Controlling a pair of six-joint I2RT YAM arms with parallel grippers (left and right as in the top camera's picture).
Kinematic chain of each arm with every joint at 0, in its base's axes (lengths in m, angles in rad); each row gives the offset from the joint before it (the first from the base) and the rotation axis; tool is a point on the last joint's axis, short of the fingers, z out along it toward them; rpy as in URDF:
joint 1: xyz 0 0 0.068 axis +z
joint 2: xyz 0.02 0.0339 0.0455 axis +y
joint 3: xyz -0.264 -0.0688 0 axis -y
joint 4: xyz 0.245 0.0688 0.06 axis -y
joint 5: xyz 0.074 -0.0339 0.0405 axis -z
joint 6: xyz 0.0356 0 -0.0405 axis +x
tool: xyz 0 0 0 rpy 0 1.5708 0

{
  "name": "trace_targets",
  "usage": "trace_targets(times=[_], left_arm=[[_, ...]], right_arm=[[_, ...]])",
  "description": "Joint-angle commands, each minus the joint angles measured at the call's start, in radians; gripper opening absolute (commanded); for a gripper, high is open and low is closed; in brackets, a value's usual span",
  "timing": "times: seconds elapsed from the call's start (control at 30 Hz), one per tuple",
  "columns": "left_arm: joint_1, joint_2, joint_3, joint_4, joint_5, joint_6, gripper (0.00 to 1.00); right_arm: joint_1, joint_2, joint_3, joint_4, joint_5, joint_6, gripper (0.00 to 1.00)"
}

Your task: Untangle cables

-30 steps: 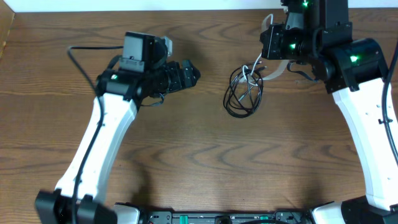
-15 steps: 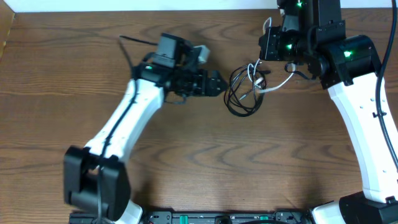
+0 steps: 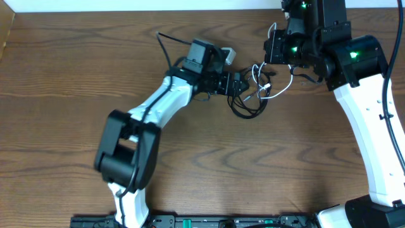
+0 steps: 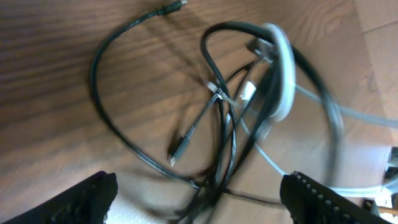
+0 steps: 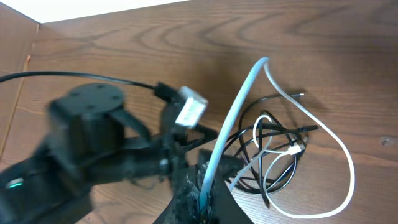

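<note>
Left end effector (image 4: 199,183) spread wide and empty, hovering at the left edge of the cables (image 3: 250,96) knotted mid-worktop (image 3: 63,126); right end effector (image 5: 205,198) clamped shut on the white cable (image 5: 242,107), holding a stretch of it above the heap. Looks light, limp and springy, likely to drag the whole knot along if tugged. Best taken on the outer black cable (image 4: 93,74) loop, clear of the crossings and small plugs.

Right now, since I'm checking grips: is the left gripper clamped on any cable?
No: the fingers of the left gripper stand wide apart, the cables lying loose ahead of them.
</note>
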Motion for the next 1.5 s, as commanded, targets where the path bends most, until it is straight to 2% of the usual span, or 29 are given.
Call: trace_targets(times=[0.0,0.07,0.1,0.17,0.3,0.5,0.77,1.0,1.1,1.13,1.2,1.23,1.27,1.33,1.47], left_arm=[[-0.036,0.049,0.013,0.046,-0.008,0.011,0.82],[-0.044,0.063,0.013,0.072,-0.013,0.011,0.65],[-0.044,0.064,0.013,0.074,-0.029,0.011,0.49],[-0.039,0.062,0.013,0.064,-0.090,0.010,0.07],[-0.013,0.010,0.013,-0.026,-0.315,-0.084,0.07],[0.056,-0.206,0.013,-0.226,-0.534,-0.056,0.07],[0.190,-0.476,0.013,-0.387,-0.547,-0.007,0.07],[0.245,-0.551,0.013,-0.425,-0.538,0.016,0.07],[0.245,-0.550,0.013,-0.425,-0.444,0.035,0.08],[0.244,-0.550,0.013,-0.421,-0.413,0.035,0.07],[0.244,-0.550,0.013,-0.407,-0.340,0.046,0.07],[0.244,-0.550,0.013,-0.392,-0.285,0.063,0.07],[0.244,-0.551,0.013,-0.357,-0.169,0.088,0.07],[0.246,-0.551,0.013,-0.315,-0.058,0.090,0.07],[0.246,-0.550,0.013,-0.253,0.054,0.047,0.07]], right_arm=[[0.005,0.001,0.020,-0.005,-0.007,0.000,0.01],[0.005,0.001,0.020,-0.012,-0.006,-0.010,0.01],[0.005,0.001,0.020,-0.015,-0.005,-0.011,0.01],[0.003,0.001,0.020,-0.020,-0.001,-0.018,0.01],[-0.010,0.001,0.020,-0.027,0.003,-0.027,0.01],[-0.106,0.001,0.020,-0.043,0.014,-0.043,0.01],[-0.316,0.001,0.018,-0.062,0.057,-0.051,0.01],[-0.483,0.005,0.017,-0.058,0.031,-0.075,0.01],[-0.500,0.007,0.017,-0.056,-0.101,-0.185,0.01],[-0.497,0.007,0.016,-0.056,-0.149,-0.225,0.04],[-0.484,0.007,0.016,-0.061,-0.242,-0.302,0.20],[-0.472,0.007,0.016,-0.063,-0.274,-0.325,0.30],[-0.446,0.007,0.014,-0.066,-0.300,-0.340,0.46],[-0.415,0.007,0.008,-0.069,-0.303,-0.340,0.55],[-0.335,0.013,-0.023,-0.067,-0.350,-0.340,0.66]])
